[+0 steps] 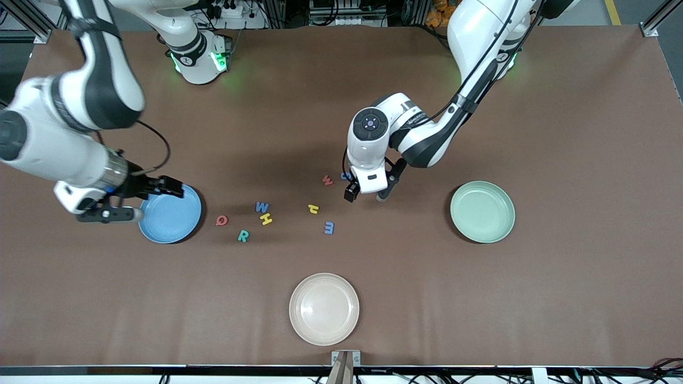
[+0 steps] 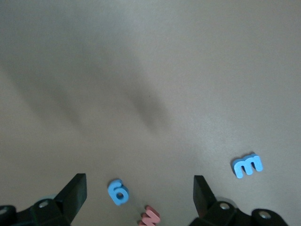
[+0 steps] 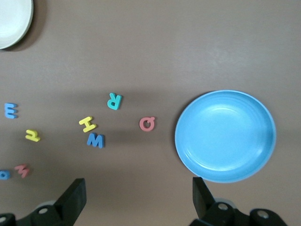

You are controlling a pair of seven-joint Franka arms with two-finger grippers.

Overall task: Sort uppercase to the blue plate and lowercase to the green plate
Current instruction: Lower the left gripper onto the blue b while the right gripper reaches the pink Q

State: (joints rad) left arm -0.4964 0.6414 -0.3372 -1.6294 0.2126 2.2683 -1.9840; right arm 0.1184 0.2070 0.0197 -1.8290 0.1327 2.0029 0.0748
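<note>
The blue plate [image 1: 171,216] lies toward the right arm's end and the green plate [image 1: 482,211] toward the left arm's end; both are empty. Between them on the table lie the red Q [image 1: 222,220], teal R [image 1: 243,235], yellow H [image 1: 265,218], blue W [image 1: 262,206], yellow h [image 1: 313,208], blue m [image 1: 329,228], red w [image 1: 327,180] and blue g [image 1: 346,175]. My left gripper [image 1: 366,195] is open and empty, low over the g [image 2: 117,191] and w [image 2: 150,216]. My right gripper [image 1: 144,201] is open and empty, over the blue plate's [image 3: 225,135] edge.
An empty cream plate [image 1: 324,308] lies near the table's front edge, nearer the front camera than the letters. It also shows in the right wrist view [image 3: 11,21]. The brown table cover [image 1: 560,133] is bare around the plates.
</note>
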